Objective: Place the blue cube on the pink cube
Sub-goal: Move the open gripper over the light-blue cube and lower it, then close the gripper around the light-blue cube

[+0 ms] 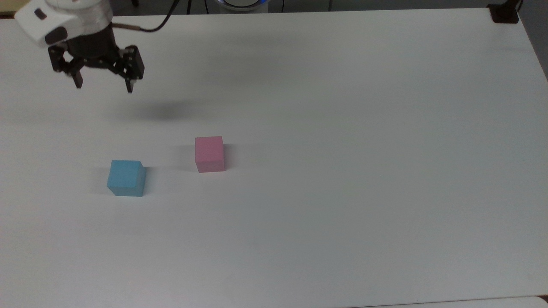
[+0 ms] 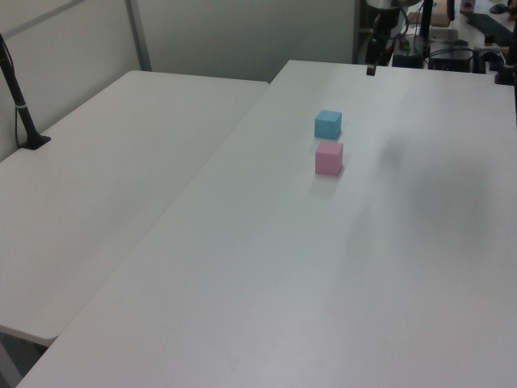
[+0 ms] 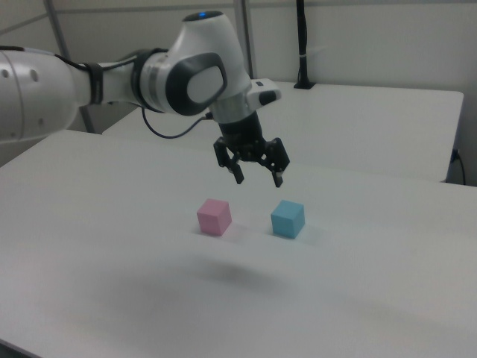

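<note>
White table (image 1: 342, 128) lies bare around blue cube (image 1: 126, 178) and pink cube (image 1: 209, 154); claw (image 1: 104, 85) hangs spread above.

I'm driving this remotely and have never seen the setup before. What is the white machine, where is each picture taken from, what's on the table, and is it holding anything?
The white machine is a single robot arm ending in a black two-finger gripper. The top view looks down on the white table from above. The right view looks across the table from the side and shows most of the arm. The left view looks along the table from another side, with a second table beside it.

On the table sit two small cubes, apart from each other: the blue cube and the pink cube. In the right view the blue cube is at the right view's right of the pink one.

The gripper hangs in the air above the table with its fingers spread apart and nothing between them. It touches neither cube.
</note>
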